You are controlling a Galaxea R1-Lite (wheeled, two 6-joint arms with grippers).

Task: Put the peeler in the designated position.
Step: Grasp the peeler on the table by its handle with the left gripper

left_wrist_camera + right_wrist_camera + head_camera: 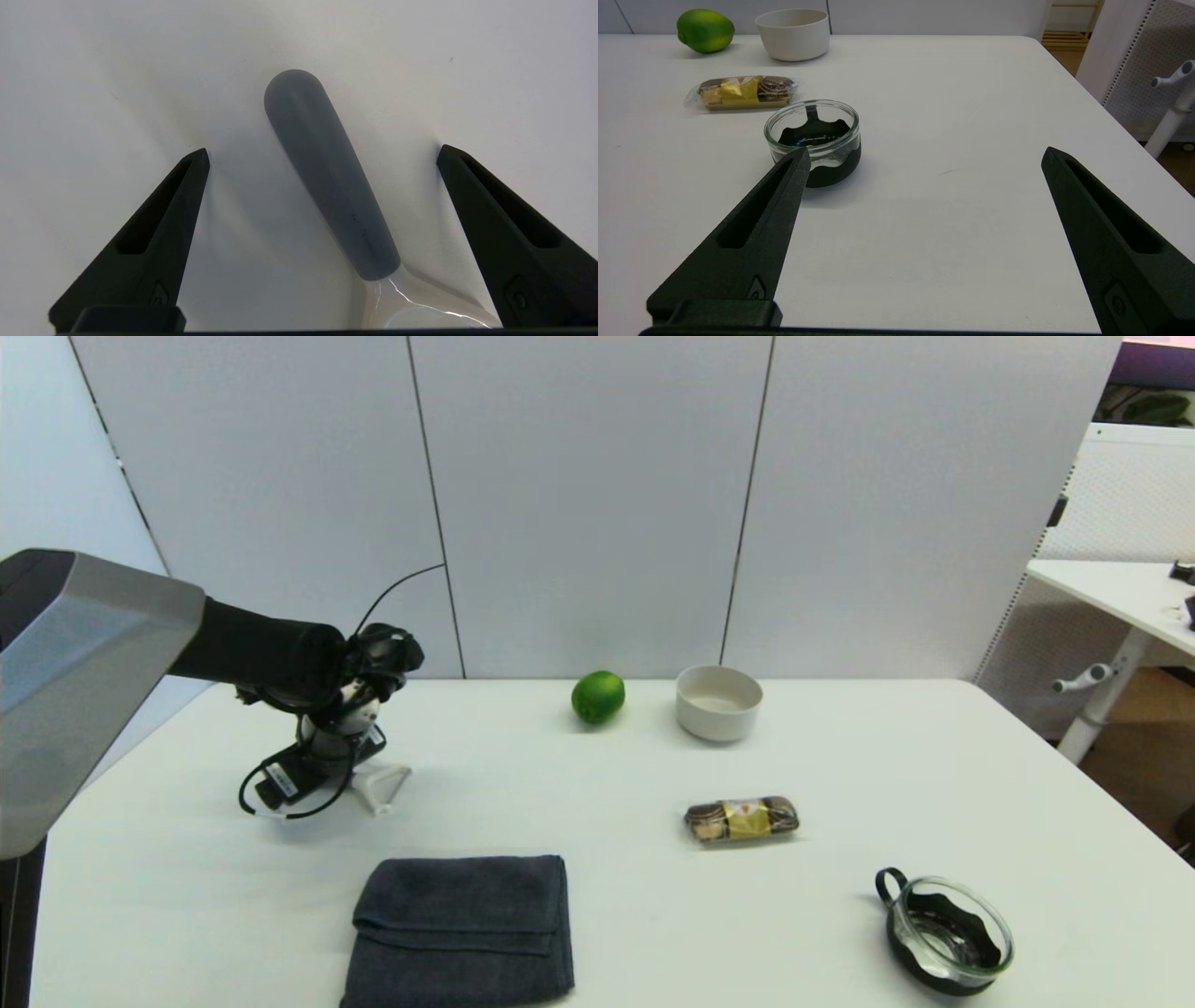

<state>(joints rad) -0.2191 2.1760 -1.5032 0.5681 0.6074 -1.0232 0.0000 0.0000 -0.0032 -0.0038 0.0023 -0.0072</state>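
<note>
Left gripper (322,154) lowered over the peeler (327,177), jaws spread wide, grey handle lying on the white table (93,70) between the fingertips, touching neither, right gripper (924,156) parked, jaws wide apart.

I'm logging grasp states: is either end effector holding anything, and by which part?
Nothing is held. The left end effector is open, its fingers apart on either side of the peeler handle. The right end effector is open too.
</note>
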